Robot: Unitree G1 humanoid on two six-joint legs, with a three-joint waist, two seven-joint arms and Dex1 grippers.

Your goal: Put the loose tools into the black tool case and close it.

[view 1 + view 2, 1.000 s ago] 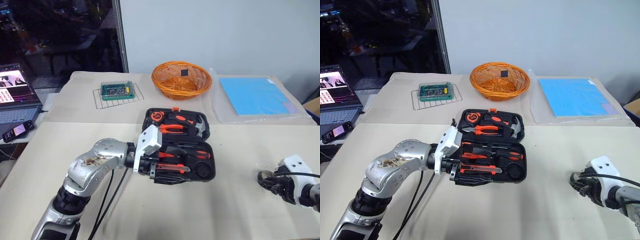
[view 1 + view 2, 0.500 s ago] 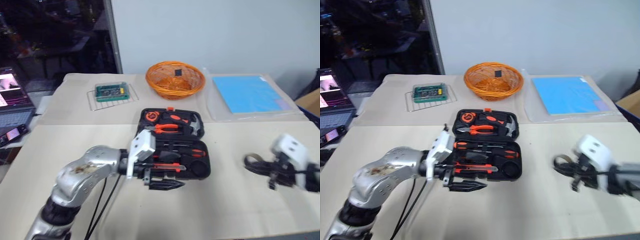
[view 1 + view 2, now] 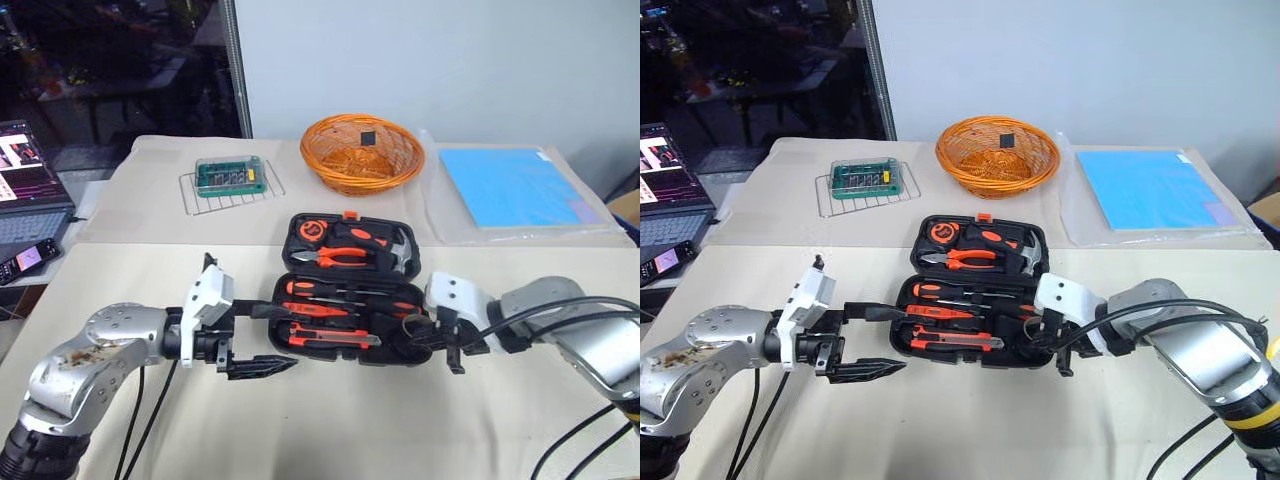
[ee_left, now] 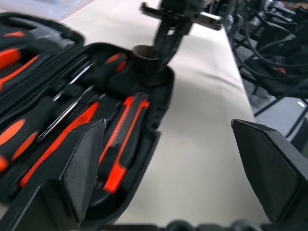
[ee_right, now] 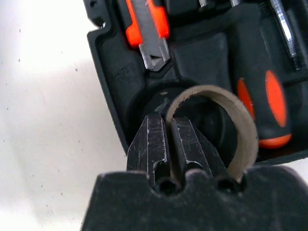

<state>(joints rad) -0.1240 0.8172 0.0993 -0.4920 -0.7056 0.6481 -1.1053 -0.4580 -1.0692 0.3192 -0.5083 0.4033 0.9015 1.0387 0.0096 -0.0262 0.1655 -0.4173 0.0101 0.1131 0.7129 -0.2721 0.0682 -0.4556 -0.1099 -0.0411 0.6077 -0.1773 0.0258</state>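
Note:
The black tool case (image 3: 296,229) lies open mid-table. Two screwdrivers (image 3: 318,291) and the utility knife (image 3: 335,341) rest in slots of its near half, while pliers and a hammer sit in the far half. My right gripper (image 3: 428,338) is shut on the wall of a tape roll (image 5: 240,120), holding it over the round recess at the case's near right corner. The left wrist view shows that roll (image 4: 144,55) there too. My left gripper (image 3: 280,338) stands open just left of the case, pointing at it with nothing between its fingers (image 4: 82,163).
An orange woven basket (image 3: 362,155) stands behind the case, a green box (image 3: 231,177) on a wire rack at the back left, and a blue sheet (image 3: 510,187) at the back right. A laptop (image 3: 25,170) and a phone (image 3: 25,260) sit off the table's left edge.
My right arm swung in from the far right with the tape roll to the case's near right corner. My left gripper drew back left off the case, still open. The camera shifted.

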